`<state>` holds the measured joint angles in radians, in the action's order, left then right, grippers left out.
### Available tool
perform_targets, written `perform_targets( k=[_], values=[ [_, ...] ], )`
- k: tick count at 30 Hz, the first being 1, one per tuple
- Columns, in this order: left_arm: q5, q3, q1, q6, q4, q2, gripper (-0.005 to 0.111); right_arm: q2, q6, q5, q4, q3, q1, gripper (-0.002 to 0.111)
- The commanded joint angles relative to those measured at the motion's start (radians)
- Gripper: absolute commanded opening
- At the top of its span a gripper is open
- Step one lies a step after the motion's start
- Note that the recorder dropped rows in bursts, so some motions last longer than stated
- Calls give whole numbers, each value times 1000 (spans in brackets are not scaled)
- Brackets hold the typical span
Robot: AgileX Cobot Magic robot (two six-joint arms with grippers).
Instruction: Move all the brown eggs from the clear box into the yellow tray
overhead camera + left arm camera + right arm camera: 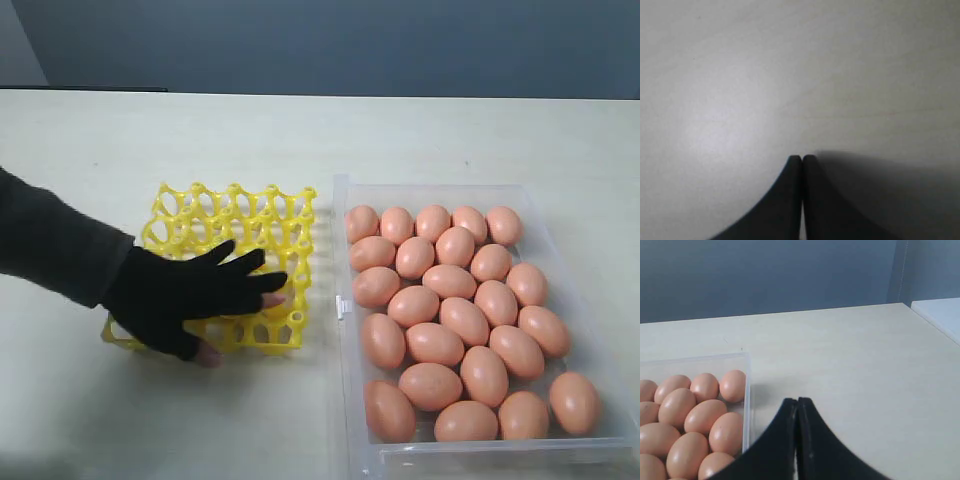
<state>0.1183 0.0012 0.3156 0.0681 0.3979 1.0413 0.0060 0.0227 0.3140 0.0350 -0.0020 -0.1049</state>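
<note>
Exterior view: smooth oval brown eggs [464,320], clear box [343,240]

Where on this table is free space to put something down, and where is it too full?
Free: the strip of table behind the yellow tray and clear box, and the patch in front of the tray. Crowded: the box, packed with brown eggs; a gloved hand covers the tray's near part.

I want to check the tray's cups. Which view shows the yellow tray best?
The exterior view: the yellow tray lies there, its near part under a gloved hand. Neither wrist view shows it.
</note>
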Motion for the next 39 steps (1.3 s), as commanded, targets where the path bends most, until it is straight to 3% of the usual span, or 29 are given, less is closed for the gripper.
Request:
perform_targets(
  k=[1, 13, 16, 21, 25, 32, 39],
  values=[
    [-7, -1, 1, -4, -3, -1, 0, -6, 0, -7, 0, 2, -6, -1],
    [-7, -1, 1, -4, -3, -1, 0, -6, 8, -17, 19, 2, -6, -1],
    [-7, -1, 1, -4, -3, -1, 0, -6, 91, -106, 218, 2, -6, -1],
    [-7, -1, 1, -4, -3, -1, 0, -6, 190, -329, 843, 2, -4, -1],
    [-5, -1, 1, -4, -3, -1, 0, -6, 190, -410, 1048, 2, -4, -1],
    [-5, -1, 1, -4, -3, -1, 0, -6, 216, -607, 1051, 2, -4, -1],
    [-7, -1, 1, -4, -3, -1, 0, -6, 289, -561, 1047, 2, -4, -1]
  ],
)
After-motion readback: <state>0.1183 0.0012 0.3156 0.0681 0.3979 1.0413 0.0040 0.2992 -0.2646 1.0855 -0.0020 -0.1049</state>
